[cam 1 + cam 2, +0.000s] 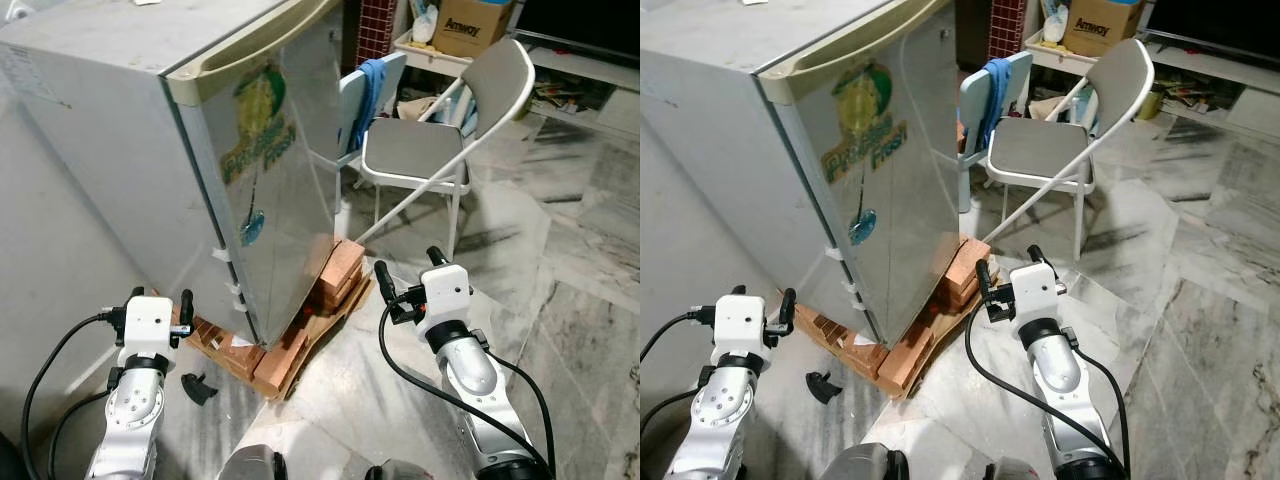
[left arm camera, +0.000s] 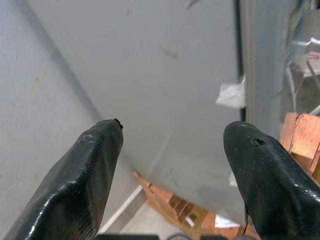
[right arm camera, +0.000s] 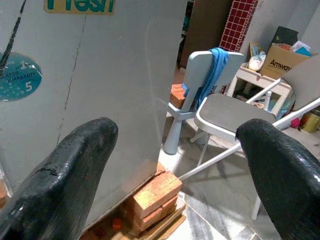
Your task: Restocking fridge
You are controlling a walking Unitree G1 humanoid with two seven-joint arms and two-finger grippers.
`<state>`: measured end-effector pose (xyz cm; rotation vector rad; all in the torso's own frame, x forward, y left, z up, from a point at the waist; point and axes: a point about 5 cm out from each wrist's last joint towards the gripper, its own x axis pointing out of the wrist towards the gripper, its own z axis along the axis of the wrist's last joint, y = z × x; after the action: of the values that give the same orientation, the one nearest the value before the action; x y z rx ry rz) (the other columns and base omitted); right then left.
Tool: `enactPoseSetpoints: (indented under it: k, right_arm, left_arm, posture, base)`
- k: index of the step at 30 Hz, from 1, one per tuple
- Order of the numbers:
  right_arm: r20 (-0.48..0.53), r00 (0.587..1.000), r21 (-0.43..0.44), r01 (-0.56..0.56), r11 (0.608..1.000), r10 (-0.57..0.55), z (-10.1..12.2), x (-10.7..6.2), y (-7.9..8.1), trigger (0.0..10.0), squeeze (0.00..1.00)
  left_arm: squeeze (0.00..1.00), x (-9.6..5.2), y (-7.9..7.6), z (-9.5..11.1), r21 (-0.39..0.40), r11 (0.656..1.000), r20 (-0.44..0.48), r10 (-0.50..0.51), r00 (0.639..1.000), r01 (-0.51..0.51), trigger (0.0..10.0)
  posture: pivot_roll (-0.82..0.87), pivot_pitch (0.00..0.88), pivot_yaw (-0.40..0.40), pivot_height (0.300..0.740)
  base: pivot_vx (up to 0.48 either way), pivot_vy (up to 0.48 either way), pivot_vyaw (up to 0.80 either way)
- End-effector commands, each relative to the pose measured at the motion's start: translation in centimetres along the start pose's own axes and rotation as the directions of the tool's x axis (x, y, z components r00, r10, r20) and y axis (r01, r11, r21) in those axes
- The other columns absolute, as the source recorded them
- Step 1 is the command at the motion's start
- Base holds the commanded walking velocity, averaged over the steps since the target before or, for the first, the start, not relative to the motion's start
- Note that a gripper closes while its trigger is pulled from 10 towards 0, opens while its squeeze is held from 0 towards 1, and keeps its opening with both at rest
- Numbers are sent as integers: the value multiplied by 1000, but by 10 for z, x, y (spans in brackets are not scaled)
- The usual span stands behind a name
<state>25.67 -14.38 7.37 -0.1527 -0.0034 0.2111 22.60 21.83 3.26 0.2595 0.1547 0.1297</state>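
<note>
A small grey fridge (image 1: 150, 150) stands in front of me with its door (image 1: 285, 170) shut; the door carries a green "Fresh" sticker. The fridge rests on stacked bricks (image 1: 335, 275). My left gripper (image 1: 160, 298) is low at the fridge's near left corner, open and holding nothing. In the left wrist view its fingers (image 2: 95, 165) face the fridge's grey side wall. My right gripper (image 1: 408, 268) is low to the right of the door, open and holding nothing. The right wrist view looks past its fingers (image 3: 75, 160) at the door front (image 3: 100, 75).
A grey folding chair (image 1: 420, 150) stands right of the fridge, with a pale blue child's chair (image 1: 360, 90) and a blue cloth behind it. A cardboard box (image 1: 470, 25) sits on a shelf at the back. A small black part (image 1: 197, 388) lies on the marble floor (image 1: 580, 300).
</note>
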Motion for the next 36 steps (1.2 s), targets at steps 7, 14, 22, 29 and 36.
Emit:
enactPoseSetpoints:
  k: [7, 14, 22, 29, 36]
  right_arm:
    - [-32, 999, 47, -21, 999, 22, -7, -1, -1, 10000, 0]
    - [-69, 992, 21, 105, 994, -104, -11, 3, -17, 10000, 0]
    - [-46, 991, 30, 126, 992, -124, -7, 6, -14, 10000, 0]
    - [-46, 993, 47, 108, 993, -106, -6, 6, -14, 10000, 0]
    - [-64, 992, 92, 117, 989, -111, -9, 6, -15, 10000, 0]
  left_arm:
    - [0, 0, 1, -3, -11, 999, -12, 30, 999, -30, 10000]
    - [0, 3, -2, 0, -11, 1000, -5, 11, 1000, -11, 10000]
    - [0, 5, -2, 0, 10, 1000, 1, -8, 1000, 8, 10000]
    - [0, 6, -5, 3, 3, 999, 25, -43, 999, 43, 10000]
    - [0, 6, -7, 4, -4, 999, 31, -51, 998, 51, 10000]
  posture:
    - [97, 0, -10, 740]
    - [93, 0, -7, 740]
    - [91, 0, -2, 740]
    - [92, 0, 0, 740]
    - [94, 0, -1, 740]
  base:
    - [0, 173, 0]
    - [0, 480, 0]
    - [0, 342, 0]
    - [0, 0, 0]
    - [0, 0, -604]
